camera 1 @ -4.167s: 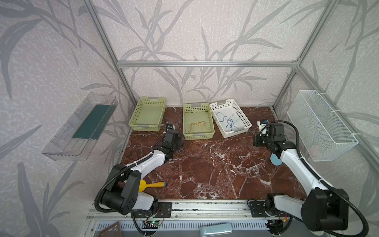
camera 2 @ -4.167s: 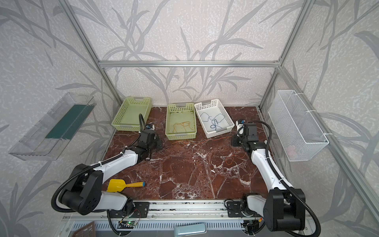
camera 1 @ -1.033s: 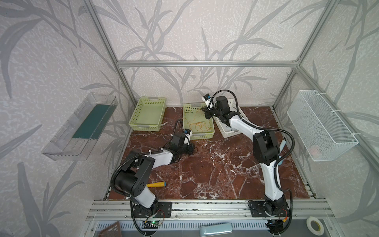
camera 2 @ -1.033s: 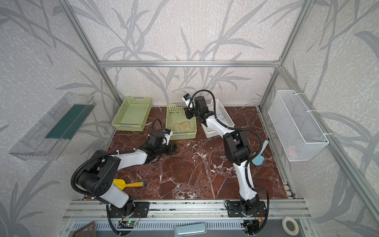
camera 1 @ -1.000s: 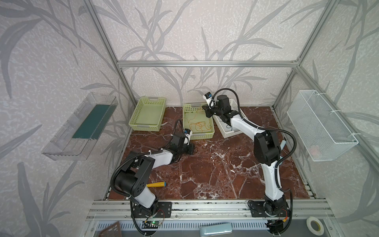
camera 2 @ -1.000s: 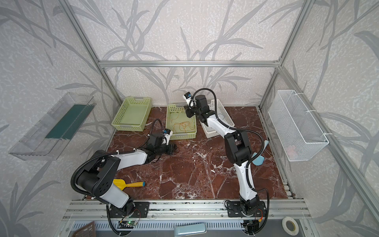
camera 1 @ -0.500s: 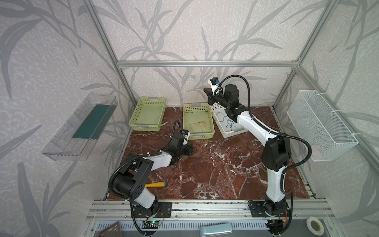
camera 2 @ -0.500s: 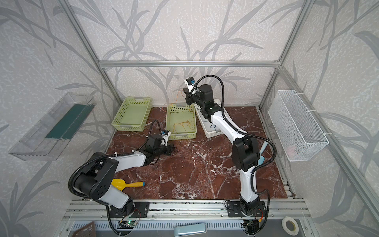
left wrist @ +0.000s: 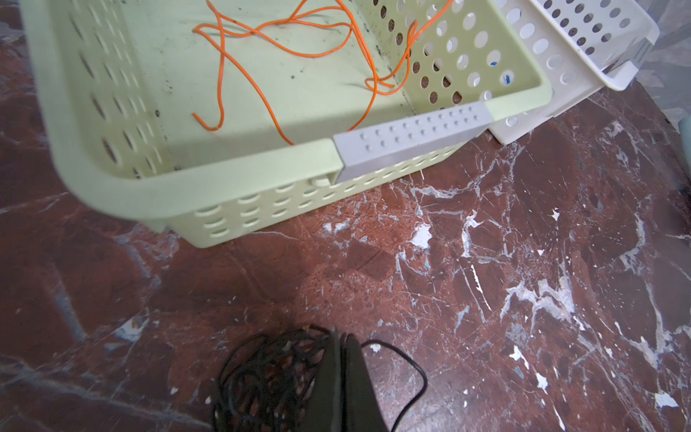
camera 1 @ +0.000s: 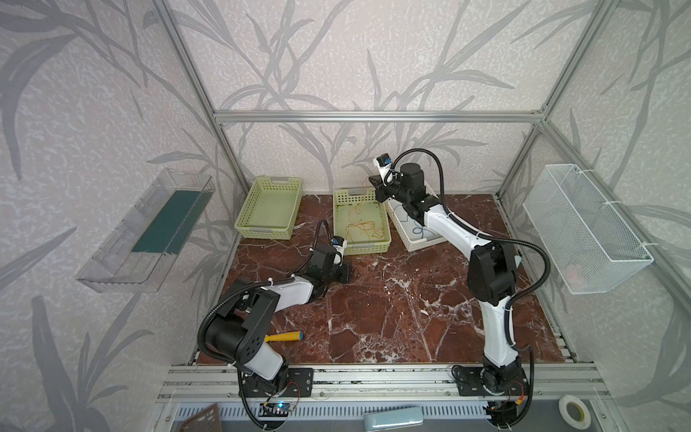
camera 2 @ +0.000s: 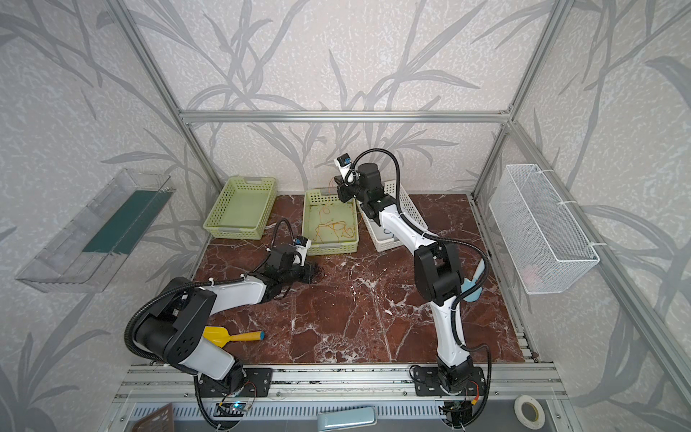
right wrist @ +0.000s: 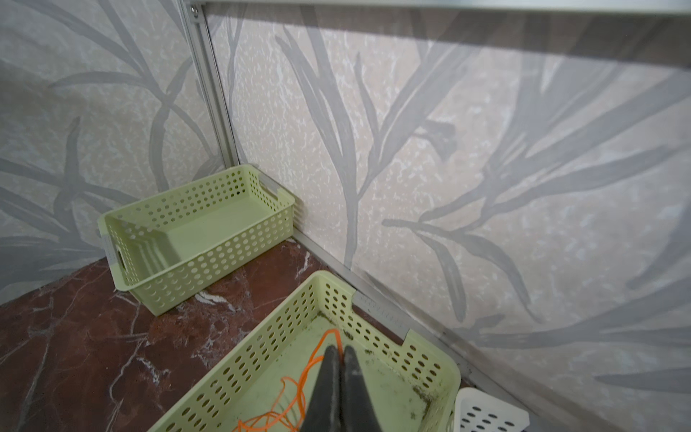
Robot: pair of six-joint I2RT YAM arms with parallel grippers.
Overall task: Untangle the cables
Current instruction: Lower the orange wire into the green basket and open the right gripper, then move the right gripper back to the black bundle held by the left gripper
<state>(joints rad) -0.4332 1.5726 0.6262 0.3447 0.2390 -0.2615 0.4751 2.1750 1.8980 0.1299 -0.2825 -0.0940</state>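
Two poses: left arm (camera 1: 293, 293) low by cables (left wrist: 261, 377), right arm (camera 1: 450, 229) high.

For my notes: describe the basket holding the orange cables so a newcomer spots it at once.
Three baskets line the back edge of the marble table. Take the middle basket, pale green; the green basket left of it is empty, and the white basket holds blue cable.

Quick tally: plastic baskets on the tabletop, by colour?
Green: 2, left green basket and middle green basket
White: 1, white basket
Total: 3
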